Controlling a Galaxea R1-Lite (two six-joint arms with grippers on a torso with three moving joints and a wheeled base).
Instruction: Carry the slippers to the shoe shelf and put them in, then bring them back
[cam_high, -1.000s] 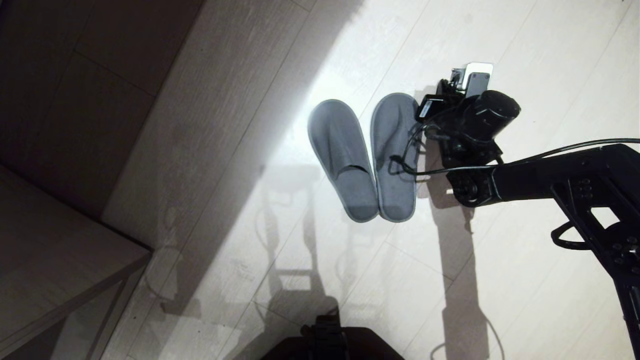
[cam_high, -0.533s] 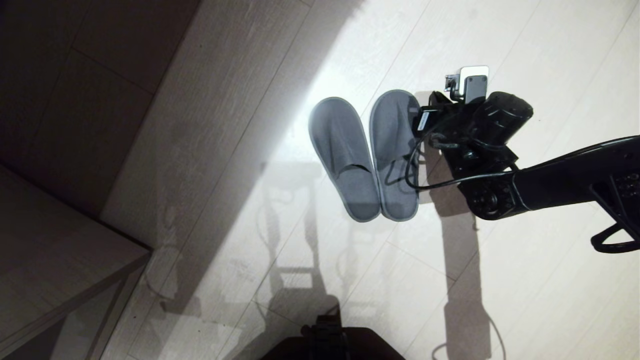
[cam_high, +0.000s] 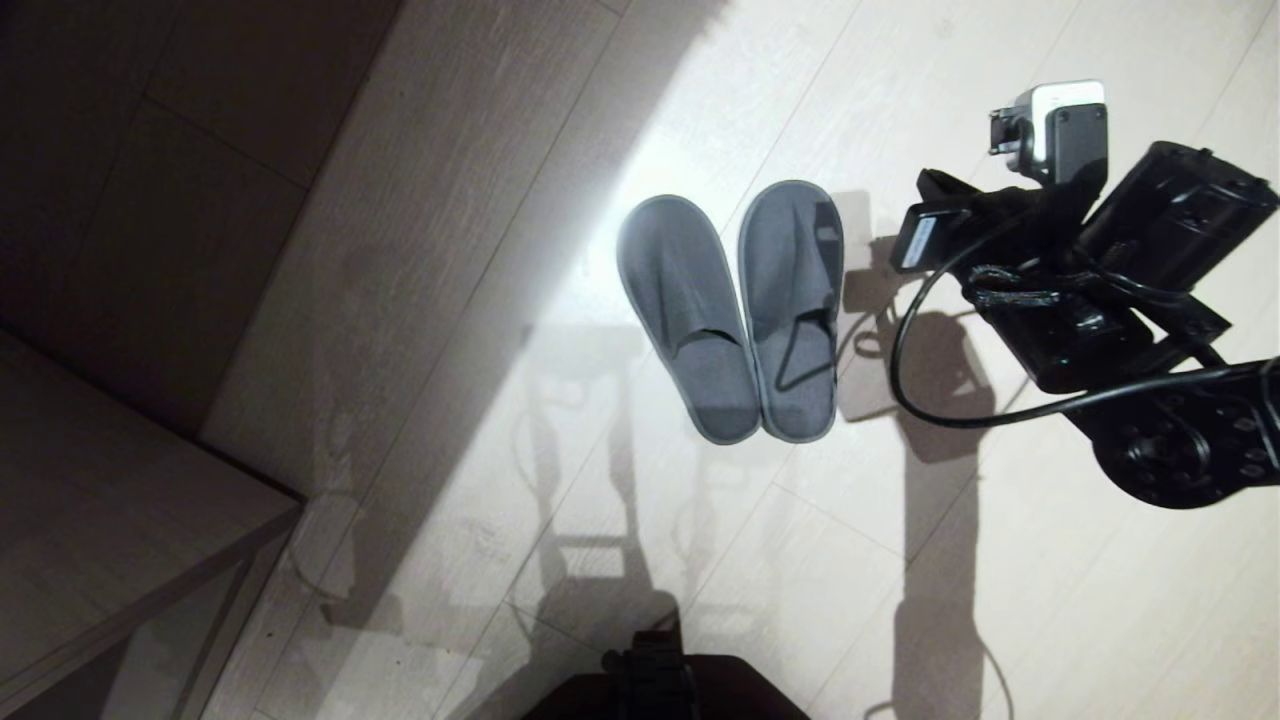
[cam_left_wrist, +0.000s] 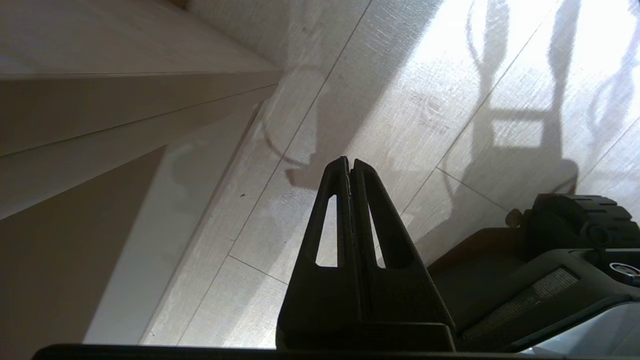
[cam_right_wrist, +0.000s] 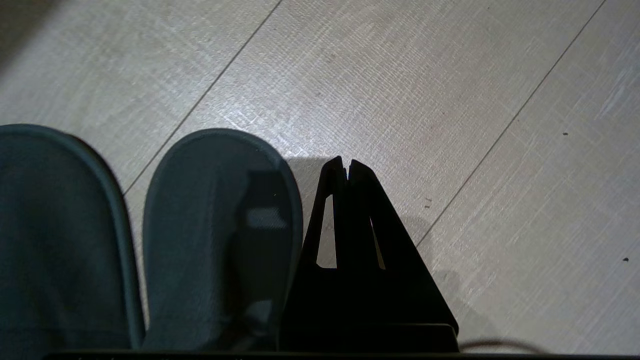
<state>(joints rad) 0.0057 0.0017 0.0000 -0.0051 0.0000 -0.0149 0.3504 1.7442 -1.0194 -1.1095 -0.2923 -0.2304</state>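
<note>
Pale wood-look floor (cam_high: 1000, 620) fills the room, a band of light falling across it. On it lie the slippers (cam_high: 730, 310), side by side, heels touching, toes fanned apart, free of any grip and likely set down for pickup. Just beside the right-hand slipper hangs the right pincer (cam_right_wrist: 346, 165), fingers pressed together, empty. Off by the wall, the left pincer (cam_left_wrist: 348, 164) is likewise pressed together. No readable writing anywhere.

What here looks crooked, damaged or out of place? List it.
Nothing stands out. The slippers lie side by side on the floor, soles down, toes apart and heels nearly touching, with no visible damage. The right end effector is shut, empty, beside the nearer slipper's toe. Only shadows cross the floor.
</note>
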